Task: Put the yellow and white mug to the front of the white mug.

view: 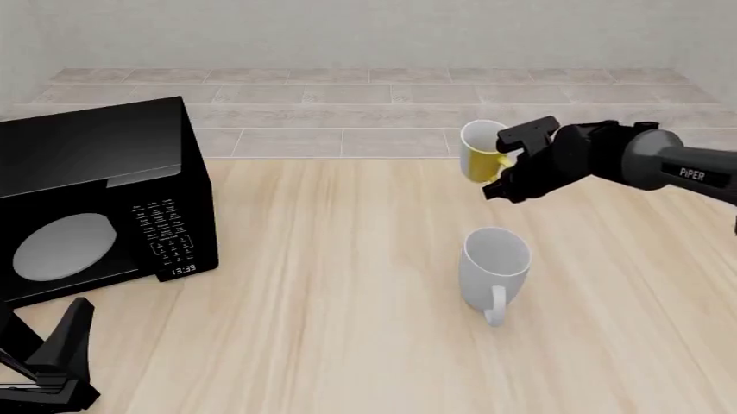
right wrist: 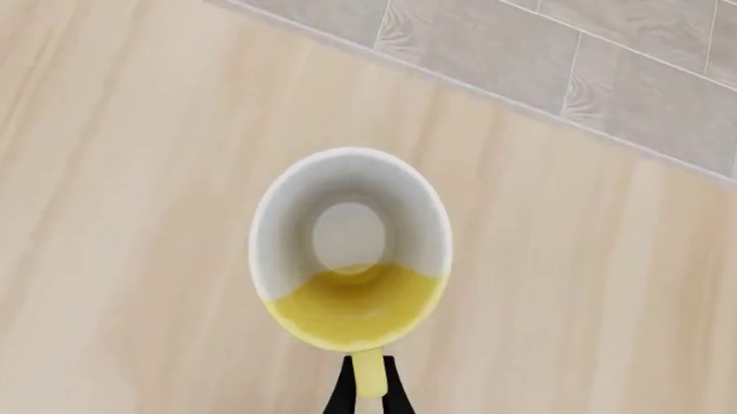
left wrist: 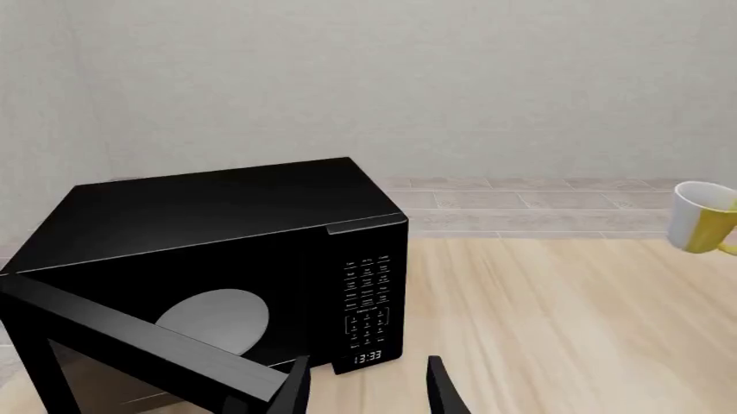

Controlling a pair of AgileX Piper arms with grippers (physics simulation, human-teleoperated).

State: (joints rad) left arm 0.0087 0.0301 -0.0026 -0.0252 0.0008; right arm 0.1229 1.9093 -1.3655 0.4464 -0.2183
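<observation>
Right end effector (view: 503,166) pinches yellow and white mug (view: 481,151) handle, raised beyond white mug (view: 495,263).

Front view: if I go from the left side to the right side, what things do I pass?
Left gripper → black microwave oven with its door open → plain all-white mug → right gripper's black arm.

microwave (view: 98,194) far left on counter (view: 345,302), door open | white mug (view: 495,263) right of centre on counter | yellow and white mug (view: 481,151) behind it, in right tool (view: 498,168)
</observation>
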